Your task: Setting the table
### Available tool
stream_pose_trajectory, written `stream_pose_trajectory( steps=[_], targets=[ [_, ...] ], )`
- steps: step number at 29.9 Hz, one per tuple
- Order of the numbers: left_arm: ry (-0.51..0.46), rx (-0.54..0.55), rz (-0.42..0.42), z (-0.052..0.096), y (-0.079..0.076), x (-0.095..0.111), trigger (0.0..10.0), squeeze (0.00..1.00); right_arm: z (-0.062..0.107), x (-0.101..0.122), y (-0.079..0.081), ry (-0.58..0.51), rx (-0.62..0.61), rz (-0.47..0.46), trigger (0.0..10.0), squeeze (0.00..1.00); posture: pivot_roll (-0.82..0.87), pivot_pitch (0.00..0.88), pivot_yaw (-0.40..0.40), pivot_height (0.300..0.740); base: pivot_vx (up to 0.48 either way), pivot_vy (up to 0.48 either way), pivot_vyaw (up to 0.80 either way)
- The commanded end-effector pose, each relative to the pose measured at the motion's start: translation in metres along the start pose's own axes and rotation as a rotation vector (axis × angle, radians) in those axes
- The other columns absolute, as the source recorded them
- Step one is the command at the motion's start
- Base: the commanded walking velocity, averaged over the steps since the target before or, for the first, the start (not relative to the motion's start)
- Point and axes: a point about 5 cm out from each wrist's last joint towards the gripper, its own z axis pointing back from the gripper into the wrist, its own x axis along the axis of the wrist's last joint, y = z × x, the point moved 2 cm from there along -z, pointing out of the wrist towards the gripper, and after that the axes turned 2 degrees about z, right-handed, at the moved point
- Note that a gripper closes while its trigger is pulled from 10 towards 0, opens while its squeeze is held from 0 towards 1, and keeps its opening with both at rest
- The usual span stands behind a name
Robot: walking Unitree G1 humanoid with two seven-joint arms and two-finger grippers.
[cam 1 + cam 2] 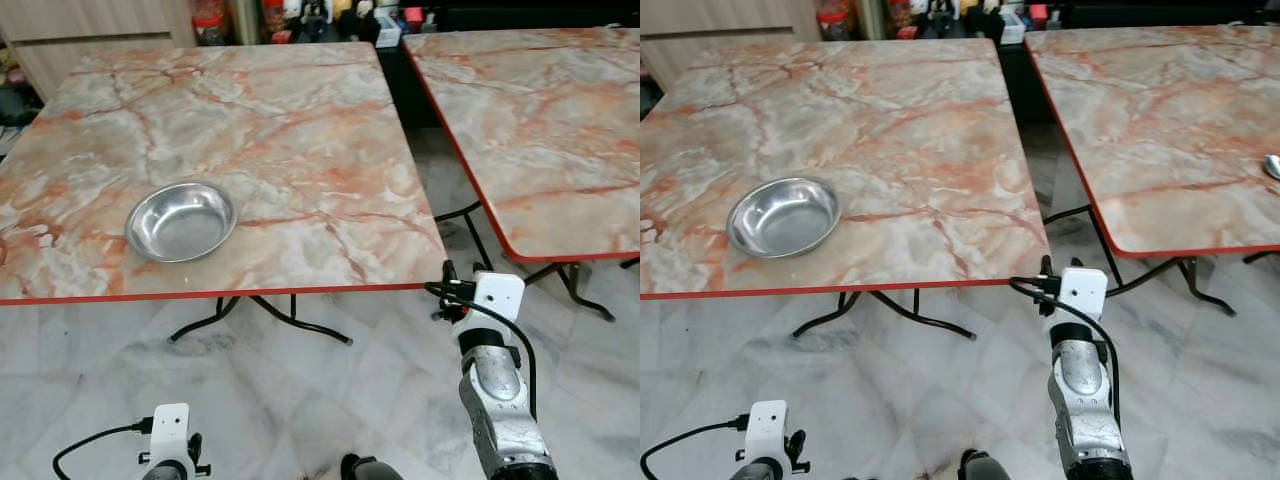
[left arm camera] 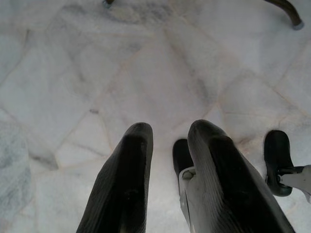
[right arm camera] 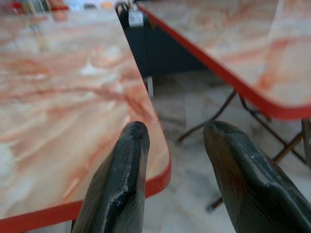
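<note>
So far only one piece set: steel bowl (image 1: 181,221) sits upright and empty on the near-left part of the marble table (image 1: 300,130). No other tableware on it, so most of the job's left, I'd say. Something shiny lies at the right edge of the second table (image 1: 1180,110). My right gripper (image 3: 176,141) is raised at the near-right corner, open, empty. Left gripper (image 2: 167,145) hangs low over the floor (image 1: 300,400), fingers parted, holding nothing.

No readable text, label, brand, number or sign is showing anywhere. The jars and clutter (image 1: 300,15) sitting beyond the table (image 1: 300,130) are appearing too small and blurred to read.
</note>
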Motion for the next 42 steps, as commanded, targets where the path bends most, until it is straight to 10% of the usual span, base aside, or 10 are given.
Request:
stream_pose_trajectory(
  steps=[1, 21, 30, 42],
  targets=[
    [0.015, 0.011, 0.007, 0.002, 0.004, -0.006, 10.0, 0.00, 0.001, -0.010, -0.003, 0.045, -0.020, -0.011, 10.0, 0.00, -0.04, 0.176, 0.015, 0.740, 0.000, 0.000, 0.00],
    [0.003, -0.001, 0.011, 0.002, 0.003, -0.004, 10.0, 0.00, 0.027, -0.057, -0.067, 0.184, -0.372, 0.048, 10.0, 0.00, -0.04, 0.177, 0.017, 0.740, 0.000, 0.000, 0.00],
    [0.030, -0.012, 0.012, 0.001, -0.001, -0.007, 10.0, 0.00, 0.048, -0.129, -0.023, 0.602, -0.023, 0.014, 10.0, 0.00, -0.04, 0.175, 0.015, 0.740, 0.000, 0.000, 0.00],
    [0.074, 0.015, -0.052, 0.003, 0.001, -0.015, 10.0, 0.00, 0.084, -0.164, -0.012, 0.786, 0.163, 0.206, 10.0, 0.00, -0.03, 0.146, 0.005, 0.740, 0.000, 0.000, 0.00]
  ],
)
